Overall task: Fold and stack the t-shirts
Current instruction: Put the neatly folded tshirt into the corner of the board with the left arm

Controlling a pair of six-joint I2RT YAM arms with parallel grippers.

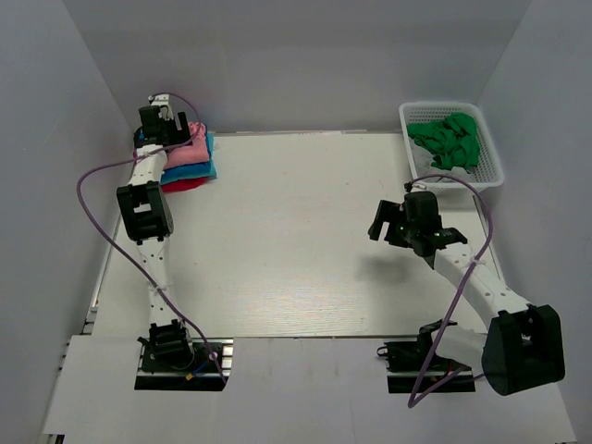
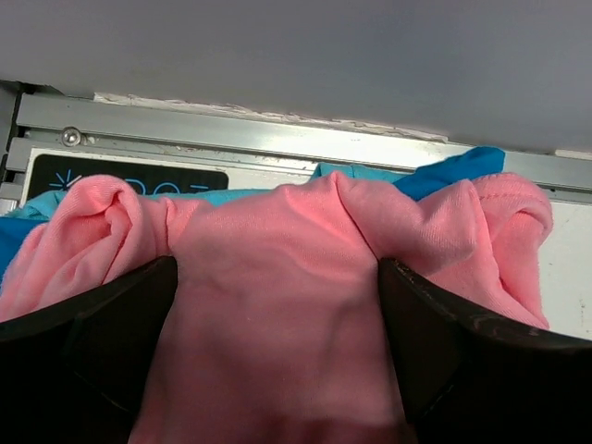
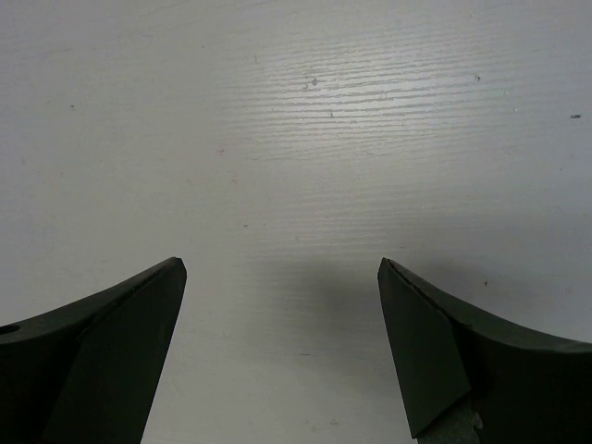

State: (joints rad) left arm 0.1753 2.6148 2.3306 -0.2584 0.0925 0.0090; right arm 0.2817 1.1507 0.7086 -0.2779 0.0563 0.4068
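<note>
A stack of folded t-shirts lies at the table's far left corner: salmon-pink (image 1: pixel 190 153) on top, bright blue (image 1: pixel 200 171) under it, red (image 1: pixel 185 185) at the bottom. My left gripper (image 1: pixel 163 129) is down on the stack's far end. In the left wrist view its jaws (image 2: pixel 277 264) stand wide apart with bunched pink shirt (image 2: pixel 277 305) filling the gap, and blue (image 2: pixel 453 171) and teal (image 2: pixel 356 172) cloth peek out behind. My right gripper (image 1: pixel 385 222) hovers open and empty over bare table, as the right wrist view (image 3: pixel 282 268) also shows.
A white mesh basket (image 1: pixel 488 176) at the far right holds a crumpled green garment (image 1: pixel 449 139). A metal rail (image 2: pixel 277 139) and the grey wall run just behind the stack. The white table (image 1: pixel 296 240) lies between the arms.
</note>
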